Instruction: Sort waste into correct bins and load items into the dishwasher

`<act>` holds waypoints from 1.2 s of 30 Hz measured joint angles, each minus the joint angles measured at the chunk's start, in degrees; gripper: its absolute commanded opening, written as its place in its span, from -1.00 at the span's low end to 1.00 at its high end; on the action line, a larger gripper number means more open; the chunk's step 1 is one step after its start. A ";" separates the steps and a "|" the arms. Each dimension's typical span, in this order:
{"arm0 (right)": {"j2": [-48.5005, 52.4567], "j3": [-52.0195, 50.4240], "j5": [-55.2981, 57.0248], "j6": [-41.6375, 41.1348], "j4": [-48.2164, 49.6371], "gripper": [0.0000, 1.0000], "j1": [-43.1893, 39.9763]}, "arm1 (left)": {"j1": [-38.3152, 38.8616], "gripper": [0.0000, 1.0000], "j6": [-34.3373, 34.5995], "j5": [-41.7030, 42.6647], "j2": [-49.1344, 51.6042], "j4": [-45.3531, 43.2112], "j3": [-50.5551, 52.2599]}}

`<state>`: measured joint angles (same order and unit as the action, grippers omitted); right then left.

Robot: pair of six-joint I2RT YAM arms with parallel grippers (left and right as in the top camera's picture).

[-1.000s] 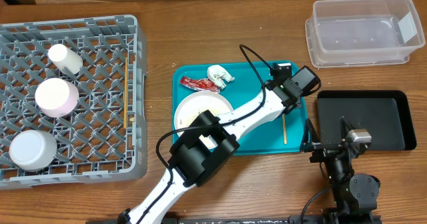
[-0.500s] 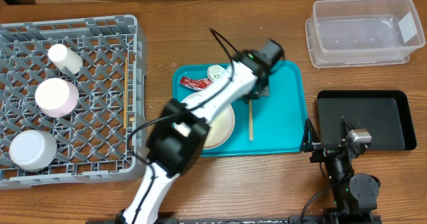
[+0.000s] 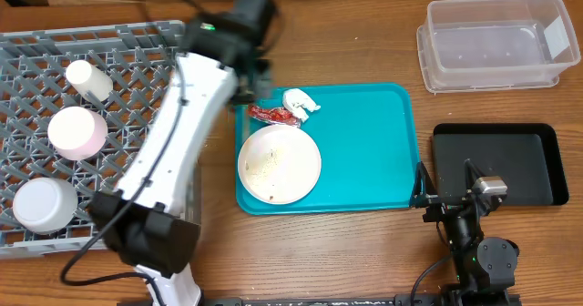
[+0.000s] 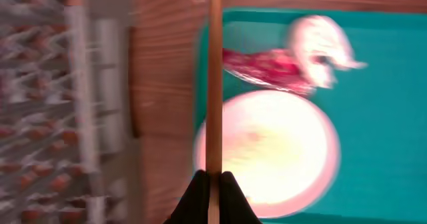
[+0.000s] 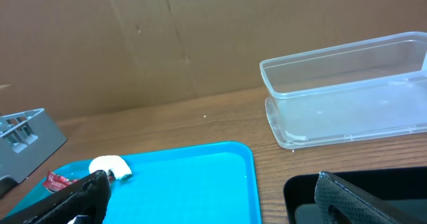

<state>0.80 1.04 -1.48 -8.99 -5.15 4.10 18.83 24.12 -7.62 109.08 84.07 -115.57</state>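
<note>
Chopstick (image 4: 215, 77): pinched at one end by the left gripper (image 4: 213, 184), jaws nearly closed on the thin wood. The long free end runs out over the desk (image 3: 346, 33) strip between the dish rack (image 3: 118, 33) and the teal tray (image 3: 364, 151).

Risks:
- The grip is on the tip only, so the stick may pivot or slide out.
- The free end could knock the rack wall.
- Dropped flat, the stick could fall through the open lattice.

Left wrist view is blurred but shows the grasp, with the white plate (image 4: 267, 151), red wrapper (image 4: 263, 67) and tissue (image 4: 320, 41) below. Overhead hides the stick under the arm, but places the gripper beside the rack's right wall. It also shows the clear tub (image 3: 492, 42) and black tray (image 3: 496, 160) together.

Right gripper (image 5: 210, 184): jaws wide and holding nothing, low by the tray's corner.
</note>
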 measured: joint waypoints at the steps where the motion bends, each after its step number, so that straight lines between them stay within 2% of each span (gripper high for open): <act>1: -0.02 0.00 0.00 -0.02 0.00 1.00 0.00 | -1.64 -0.92 -1.11 -0.85 0.00 0.81 0.00; 5: 0.00 0.00 0.02 0.00 0.00 0.99 0.00 | -7.61 -0.92 -6.95 -3.10 0.07 1.51 0.02; 15: 0.00 0.00 0.02 0.00 0.00 1.00 0.00 | -16.33 -0.92 -18.64 -4.26 3.80 -2.93 0.02; 20: -0.02 0.00 0.00 0.00 0.00 0.99 0.00 | -18.18 -0.92 -22.56 -4.50 8.52 -3.98 0.02; 27: 0.00 0.00 0.00 0.00 -0.02 1.00 0.00 | -20.52 -0.92 -23.52 -4.63 13.38 -4.66 0.09; 28: 0.00 0.00 0.00 -0.02 0.02 0.99 0.00 | -20.94 -0.70 -23.52 -4.63 13.46 -4.66 0.09; 29: -0.02 0.00 0.00 0.00 0.00 0.99 0.00 | -21.66 0.13 -23.78 -4.63 13.46 -4.63 0.09; 30: 0.00 0.00 0.00 -0.02 0.00 0.99 0.00 | -22.08 0.76 -23.67 -4.61 13.46 -4.61 0.09; 31: -0.02 0.00 0.00 0.02 0.00 0.99 0.00 | -22.51 1.00 -23.69 -4.48 13.46 -4.59 0.09; 36: -0.02 0.00 0.02 0.00 0.00 0.99 0.00 | -24.15 1.00 -23.63 -1.70 13.46 -4.59 0.09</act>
<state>0.78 1.04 -1.45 -8.99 -5.15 4.10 -5.32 0.49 -9.32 122.54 79.48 -115.48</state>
